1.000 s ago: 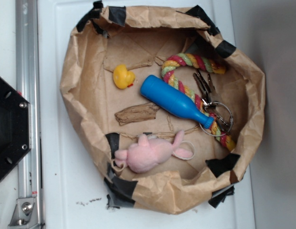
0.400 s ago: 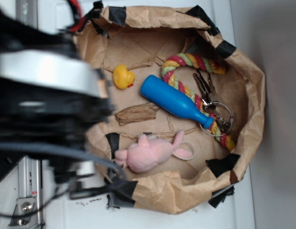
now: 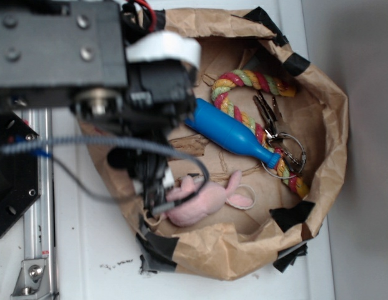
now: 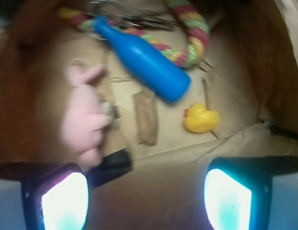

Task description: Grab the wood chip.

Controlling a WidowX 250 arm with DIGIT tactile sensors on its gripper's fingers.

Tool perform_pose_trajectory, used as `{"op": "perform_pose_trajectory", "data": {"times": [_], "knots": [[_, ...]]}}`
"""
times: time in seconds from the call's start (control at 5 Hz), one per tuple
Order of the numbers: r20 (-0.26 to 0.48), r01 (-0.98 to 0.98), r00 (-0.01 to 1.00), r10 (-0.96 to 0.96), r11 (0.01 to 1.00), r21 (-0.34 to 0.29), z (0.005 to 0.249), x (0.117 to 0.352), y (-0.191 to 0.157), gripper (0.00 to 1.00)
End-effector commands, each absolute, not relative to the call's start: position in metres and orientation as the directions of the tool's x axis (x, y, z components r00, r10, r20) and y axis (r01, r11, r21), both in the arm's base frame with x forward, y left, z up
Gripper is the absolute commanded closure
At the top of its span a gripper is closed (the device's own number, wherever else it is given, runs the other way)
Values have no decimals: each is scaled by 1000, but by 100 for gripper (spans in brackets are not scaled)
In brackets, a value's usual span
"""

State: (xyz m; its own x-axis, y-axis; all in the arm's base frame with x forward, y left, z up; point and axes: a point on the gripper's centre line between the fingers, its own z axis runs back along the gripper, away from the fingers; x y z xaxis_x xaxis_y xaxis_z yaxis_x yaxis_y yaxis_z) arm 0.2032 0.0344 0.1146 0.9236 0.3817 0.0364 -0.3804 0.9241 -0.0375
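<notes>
**Gripper above bag, jaws spread, wood chip not held**

The gripper (image 4: 146, 201) hangs over the near edge of the paper bag (image 3: 318, 112). Its jaws stand wide apart with nothing between them. The wood chip (image 4: 146, 117) lies flat on the bag floor, between the pink plush rabbit (image 4: 84, 117) and the yellow rubber duck (image 4: 201, 118), just beside the base of the blue bottle (image 4: 144, 60). In the exterior view the arm (image 3: 87, 56) hides only the left part of the chip.
</notes>
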Motion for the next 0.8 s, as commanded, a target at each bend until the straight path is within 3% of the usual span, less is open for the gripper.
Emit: {"op": "perform_pose_trajectory", "data": {"times": [0.0,0.2,0.6], "knots": [[11,-399,917,400,913,81,61,220,37,0],[-8,-336,941,338,938,80,33,228,26,0],[-76,-281,955,286,957,66,-1,221,25,0]]}}
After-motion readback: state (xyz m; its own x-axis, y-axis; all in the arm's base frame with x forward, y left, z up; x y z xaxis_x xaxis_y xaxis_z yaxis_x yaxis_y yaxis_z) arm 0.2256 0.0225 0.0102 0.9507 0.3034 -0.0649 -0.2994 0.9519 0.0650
